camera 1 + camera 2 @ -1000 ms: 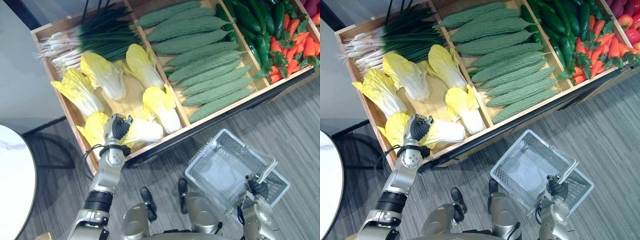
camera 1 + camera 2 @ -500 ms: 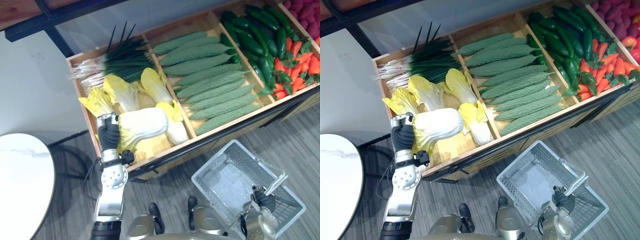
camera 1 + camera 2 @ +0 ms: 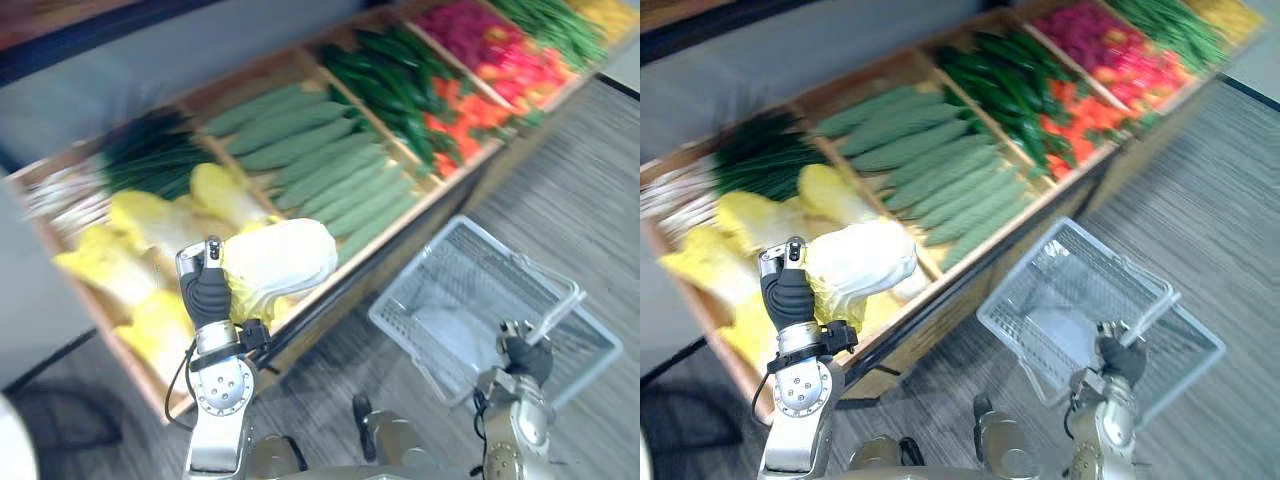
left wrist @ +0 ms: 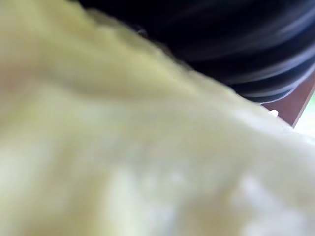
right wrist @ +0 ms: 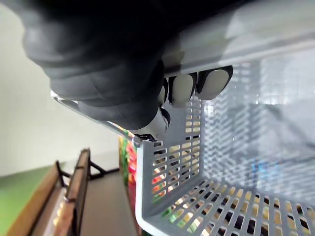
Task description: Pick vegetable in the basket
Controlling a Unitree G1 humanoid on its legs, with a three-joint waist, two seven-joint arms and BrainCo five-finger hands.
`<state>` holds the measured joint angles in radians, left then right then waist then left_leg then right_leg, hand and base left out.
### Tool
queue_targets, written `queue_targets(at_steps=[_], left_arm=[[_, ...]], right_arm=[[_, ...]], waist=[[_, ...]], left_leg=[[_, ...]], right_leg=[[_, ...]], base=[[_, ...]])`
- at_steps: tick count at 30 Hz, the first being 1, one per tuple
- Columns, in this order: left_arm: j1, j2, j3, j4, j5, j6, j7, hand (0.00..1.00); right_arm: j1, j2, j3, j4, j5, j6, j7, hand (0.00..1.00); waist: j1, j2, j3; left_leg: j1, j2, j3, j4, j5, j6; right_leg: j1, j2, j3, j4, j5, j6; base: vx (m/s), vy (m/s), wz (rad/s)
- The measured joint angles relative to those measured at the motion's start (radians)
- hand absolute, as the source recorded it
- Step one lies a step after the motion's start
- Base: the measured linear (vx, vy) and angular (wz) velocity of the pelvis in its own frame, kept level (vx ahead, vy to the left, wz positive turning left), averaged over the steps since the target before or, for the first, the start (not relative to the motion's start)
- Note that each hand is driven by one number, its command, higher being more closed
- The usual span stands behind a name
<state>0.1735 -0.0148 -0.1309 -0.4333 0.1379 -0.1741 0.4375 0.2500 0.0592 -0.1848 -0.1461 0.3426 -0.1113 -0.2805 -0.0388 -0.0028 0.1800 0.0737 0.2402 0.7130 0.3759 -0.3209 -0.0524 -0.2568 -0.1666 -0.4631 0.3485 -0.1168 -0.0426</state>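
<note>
Gripping a pale cabbage (image 3: 282, 258) at its leafy end, the left hand (image 3: 205, 292) holds it raised over the front edge of the wooden vegetable stand (image 3: 318, 292) — apart from the mesh basket (image 3: 425, 290), whose handle (image 3: 558, 310) the right hand (image 3: 524, 360) clasps with curled fingers.

Grey plank floor (image 3: 580, 170) — wooden display stand (image 3: 890, 355), grey wall (image 3: 200, 50) behind.

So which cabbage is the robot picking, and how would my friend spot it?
Find the long wooden vegetable stand and go to the cabbage section beside the bumpy green gourds. One cabbage is held up above it in the left robot hand. Its neighbours lie flat in the section; this one is in the air, pale end out.
</note>
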Motion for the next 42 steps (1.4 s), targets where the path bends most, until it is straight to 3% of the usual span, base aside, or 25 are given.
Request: queue_targets(at_steps=[1, 2, 3, 5, 6, 7, 8, 9, 10, 11, 12, 14, 15, 16, 17, 19, 21, 25, 31, 41, 42], left_arm=[[-0.007, 0.0, 0.012, 0.004, 0.0, -0.002, -0.001, 1.0], [-0.031, 0.0, 0.035, 0.017, -0.001, -0.007, 0.001, 1.0], [-0.063, -0.001, 0.051, 0.047, -0.004, -0.007, 0.001, 1.0], [-0.106, -0.003, 0.044, 0.11, -0.01, -0.005, -0.004, 1.0], [-0.13, -0.003, 0.028, 0.161, -0.011, -0.004, -0.012, 1.0], [-0.134, -0.002, 0.018, 0.179, -0.012, -0.004, -0.019, 1.0], [-0.134, -0.001, 0.005, 0.204, -0.016, -0.004, -0.026, 1.0], [-0.134, 0.007, -0.007, 0.232, -0.025, -0.004, -0.032, 1.0], [-0.143, 0.006, -0.034, 0.261, -0.044, -0.003, -0.045, 1.0], [-0.149, 0.007, -0.044, 0.272, -0.047, -0.003, -0.047, 1.0], [-0.155, 0.009, -0.055, 0.288, -0.05, 0.001, -0.05, 1.0], [-0.152, 0.013, -0.056, 0.31, -0.047, 0.012, -0.067, 1.0], [-0.152, 0.012, -0.055, 0.313, -0.044, 0.014, -0.067, 1.0], [-0.152, 0.009, -0.055, 0.315, -0.04, 0.016, -0.067, 1.0], [-0.153, 0.018, -0.06, 0.338, -0.02, 0.02, -0.069, 1.0], [-0.169, 0.031, -0.06, 0.353, 0.029, 0.033, -0.081, 1.0], [-0.178, 0.041, -0.059, 0.374, 0.099, 0.049, -0.087, 1.0], [-0.177, 0.048, -0.06, 0.436, 0.178, 0.086, -0.089, 1.0], [-0.178, 0.059, -0.085, 0.494, 0.26, 0.113, -0.146, 1.0], [-0.185, 0.097, -0.215, 0.635, 0.41, 0.129, -0.216, 1.0], [-0.191, 0.096, -0.229, 0.65, 0.428, 0.134, -0.22, 0.0]], right_arm=[[-0.024, -0.004, 0.002, 0.018, -0.003, 0.0, 0.0, 1.0], [-0.079, -0.02, 0.006, 0.06, -0.022, 0.0, 0.003, 1.0], [-0.131, -0.039, 0.014, 0.097, -0.035, 0.001, 0.013, 1.0], [-0.16, -0.061, 0.026, 0.116, -0.045, 0.005, 0.027, 1.0], [-0.169, -0.076, 0.047, 0.123, -0.059, 0.013, 0.043, 1.0], [-0.168, -0.082, 0.055, 0.123, -0.061, 0.014, 0.048, 1.0], [-0.166, -0.091, 0.067, 0.123, -0.065, 0.016, 0.049, 1.0], [-0.165, -0.1, 0.073, 0.123, -0.071, 0.018, 0.049, 1.0], [-0.17, -0.111, 0.074, 0.123, -0.077, 0.017, 0.048, 1.0], [-0.173, -0.116, 0.069, 0.123, -0.077, 0.017, 0.047, 1.0], [-0.178, -0.126, 0.067, 0.123, -0.078, 0.016, 0.048, 1.0], [-0.18, -0.144, 0.07, 0.131, -0.079, 0.017, 0.071, 1.0], [-0.18, -0.147, 0.072, 0.136, -0.078, 0.017, 0.074, 1.0], [-0.178, -0.157, 0.075, 0.141, -0.078, 0.018, 0.08, 1.0], [-0.171, -0.151, 0.087, 0.16, -0.077, 0.022, 0.091, 1.0], [-0.167, -0.149, 0.091, 0.159, -0.073, 0.023, 0.114, 1.0], [-0.161, -0.149, 0.107, 0.16, -0.052, 0.033, 0.145, 1.0], [-0.123, -0.15, 0.184, 0.157, 0.013, 0.043, 0.208, 1.0], [-0.097, -0.166, 0.284, 0.085, 0.1, 0.051, 0.302, 1.0], [-0.078, -0.172, 0.43, 0.077, 0.241, 0.055, 0.327, 1.0], [-0.075, -0.175, 0.442, 0.077, 0.253, 0.055, 0.327, 1.0]], waist=[[-0.002, 0.004, -0.001], [-0.001, 0.007, -0.004], [-0.001, 0.008, -0.004], [-0.008, 0.021, -0.005], [-0.009, 0.033, -0.003], [-0.008, 0.04, -0.002], [-0.009, 0.049, 0.001], [-0.005, 0.055, 0.001], [-0.006, 0.062, -0.001], [-0.006, 0.061, -0.001], [-0.001, 0.055, 0.003], [0.008, 0.051, 0.005], [0.011, 0.056, 0.004], [0.015, 0.08, 0.002], [0.011, 0.063, 0.004], [-0.009, 0.051, -0.001], [-0.007, 0.047, -0.002], [-0.009, 0.042, -0.006], [-0.006, 0.036, -0.011], [-0.002, 0.024, -0.078], [-0.003, 0.024, -0.078]], left_leg=[[0.013, 0.005, 0.015, -0.011, 0.0, 0.0], [0.031, 0.006, 0.048, -0.035, 0.0, 0.0], [0.046, 0.006, 0.074, -0.044, -0.001, 0.0], [0.06, 0.031, 0.092, -0.007, -0.001, 0.001], [0.062, 0.104, 0.08, 0.142, 0.002, 0.016], [0.058, 0.141, 0.067, 0.227, 0.015, 0.044], [0.04, 0.19, 0.022, 0.352, 0.062, 0.125], [0.005, 0.211, -0.066, 0.479, 0.125, 0.176], [-0.078, 0.163, -0.218, 0.564, 0.065, 0.119], [-0.121, 0.125, -0.285, 0.574, 0.035, 0.103], [-0.188, 0.045, -0.392, 0.538, -0.014, 0.093], [-0.271, -0.076, -0.555, 0.335, -0.04, 0.055], [-0.271, -0.09, -0.58, 0.247, -0.02, 0.025], [-0.267, -0.087, -0.606, 0.08, 0.095, 0.005], [-0.226, -0.102, -0.564, 0.059, 0.12, 0.02], [-0.198, -0.136, -0.535, 0.014, 0.126, 0.031], [-0.173, -0.154, -0.506, -0.025, 0.128, 0.035], [-0.081, -0.156, -0.491, -0.123, 0.13, 0.038], [-0.022, -0.152, -0.482, -0.239, 0.159, 0.036], [0.025, -0.171, -0.464, -0.236, 0.169, 0.047], [0.026, -0.175, -0.464, -0.223, 0.169, 0.047]], right_leg=[[0.01, -0.018, -0.078, 0.002, 0.002, -0.018], [0.017, -0.048, -0.22, 0.016, 0.002, -0.022], [0.008, -0.04, -0.259, 0.02, 0.006, -0.023], [-0.006, 0.01, -0.186, 0.013, 0.008, -0.027], [0.014, 0.066, -0.124, -0.004, 0.006, -0.031], [0.032, 0.092, -0.099, -0.016, 0.005, -0.033], [0.071, 0.13, -0.062, -0.041, 0.003, -0.035], [0.114, 0.153, -0.014, -0.078, 0.004, -0.036], [0.145, 0.165, 0.045, -0.114, 0.001, -0.038], [0.156, 0.165, 0.074, -0.131, 0.002, -0.037], [0.181, 0.158, 0.133, -0.159, 0.008, -0.029], [0.22, 0.123, 0.221, -0.166, 0.032, 0.019], [0.22, 0.118, 0.233, -0.157, 0.03, 0.032], [0.222, 0.128, 0.263, -0.14, 0.022, 0.054], [0.234, 0.109, 0.311, -0.141, 0.02, 0.081], [0.237, 0.079, 0.329, -0.172, 0.035, 0.088], [0.255, 0.063, 0.337, -0.219, 0.06, 0.112], [0.303, 0.067, 0.356, -0.246, 0.075, 0.096], [0.303, 0.086, 0.361, -0.25, 0.093, 0.078], [0.35, 0.075, 0.379, -0.27, 0.145, 0.069], [0.358, 0.069, 0.378, -0.267, 0.145, 0.069]], base=[[0.11, -0.125, -1.64], [0.15, -0.25, -1.84], [0.13, -0.22, -1.77], [0.17, -0.176, -1.43], [0.3, -0.19, -1.48], [0.27, -0.133, -1.58], [0.28, -0.08, -1.35], [0.25, -0.003, -1.57], [0.33, 0.072, -1.34], [0.28, 0.122, -1.26], [0.29, 0.163, -1.13], [0.3, 0.219, -1.36], [0.25, 0.242, -1.25], [0.19, 0.216, -1.07], [0.25, 0.258, -0.81], [0.27, 0.248, -0.4], [0.19, 0.153, -0.28], [0.14, 0.037, -0.11], [0.09, 0.003, -0.04], [0.11, 0.063, -0.03], [0.11, 0.028, 0.05]])
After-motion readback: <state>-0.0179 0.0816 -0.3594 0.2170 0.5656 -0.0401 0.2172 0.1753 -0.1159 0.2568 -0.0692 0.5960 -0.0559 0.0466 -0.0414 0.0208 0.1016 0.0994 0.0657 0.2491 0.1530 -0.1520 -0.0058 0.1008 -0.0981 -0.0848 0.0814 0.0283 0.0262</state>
